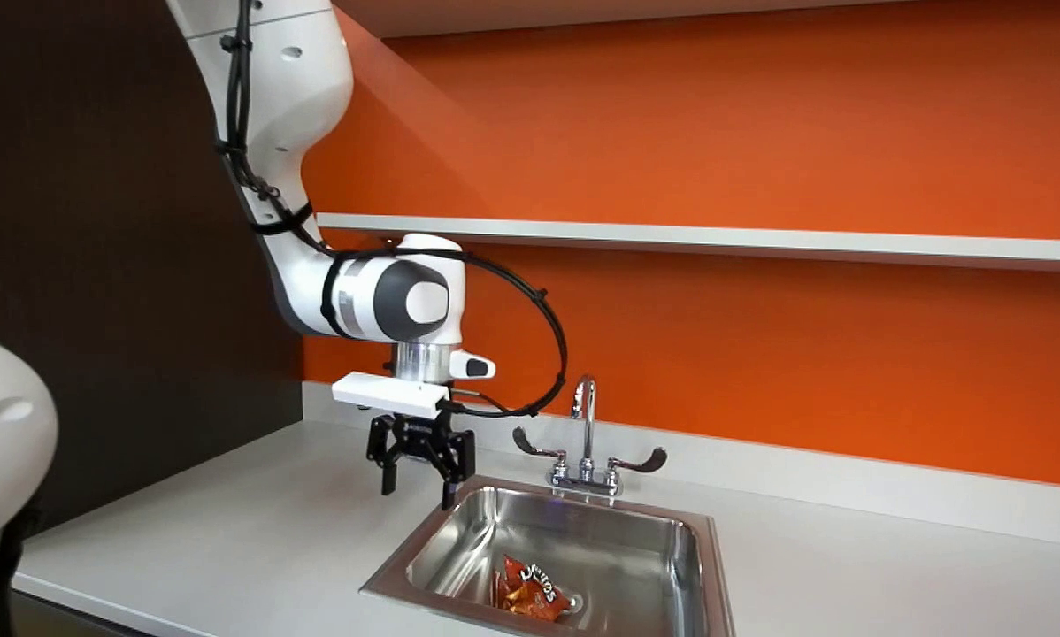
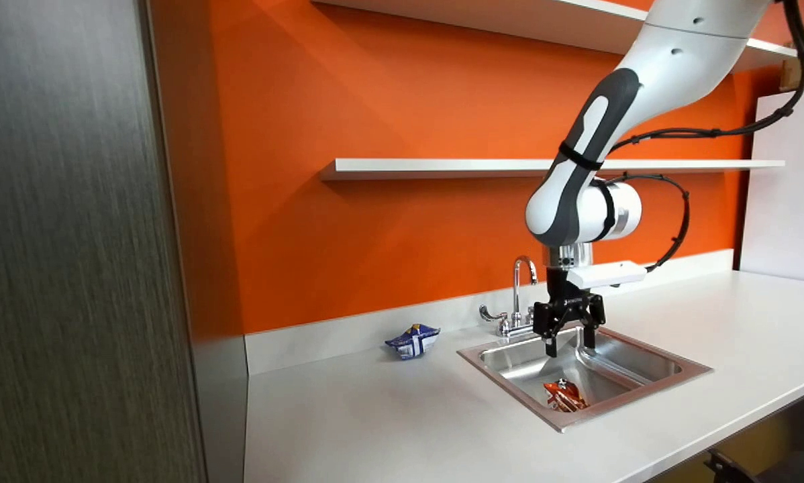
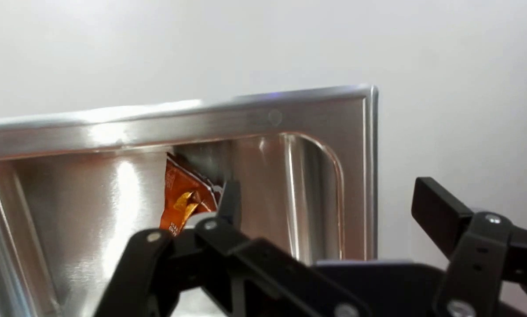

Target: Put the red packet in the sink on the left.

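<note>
The crinkled red packet (image 1: 530,591) lies inside the stainless-steel sink (image 1: 714,566), on the basin floor. It also shows in the basin in an exterior view (image 2: 563,396) and in the wrist view (image 3: 173,193), where a gripper finger partly hides it. The sink's rim shows in an exterior view (image 2: 637,396) and in the wrist view (image 3: 353,185). My gripper (image 1: 418,491) is open and empty, pointing down above a side rim of the sink, apart from the packet. In the wrist view the gripper (image 3: 327,196) has one finger over the basin and the other over the counter.
A chrome faucet (image 1: 589,433) with two lever handles stands behind the basin. A small blue and white packet (image 2: 414,341) lies on the counter near the backsplash. A white shelf (image 1: 707,237) runs along the orange wall. A dark panel (image 1: 123,265) borders the counter.
</note>
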`<act>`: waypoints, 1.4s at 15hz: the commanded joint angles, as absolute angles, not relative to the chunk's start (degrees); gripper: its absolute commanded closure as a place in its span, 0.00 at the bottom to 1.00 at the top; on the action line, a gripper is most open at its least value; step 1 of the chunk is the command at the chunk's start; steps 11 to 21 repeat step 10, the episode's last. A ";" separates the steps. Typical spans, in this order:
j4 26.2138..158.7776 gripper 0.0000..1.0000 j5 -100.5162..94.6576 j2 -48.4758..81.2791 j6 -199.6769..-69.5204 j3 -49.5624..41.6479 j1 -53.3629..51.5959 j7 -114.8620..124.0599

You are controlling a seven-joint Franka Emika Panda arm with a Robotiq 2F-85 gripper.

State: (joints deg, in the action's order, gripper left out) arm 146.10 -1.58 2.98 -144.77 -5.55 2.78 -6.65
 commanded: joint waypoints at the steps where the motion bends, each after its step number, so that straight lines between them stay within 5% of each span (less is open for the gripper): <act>1: 152.59 0.00 -0.86 -7.53 -137.93 -4.31 2.86 -10.01; 21: 155.18 0.00 -1.53 -12.86 -132.15 -4.64 2.39 -8.40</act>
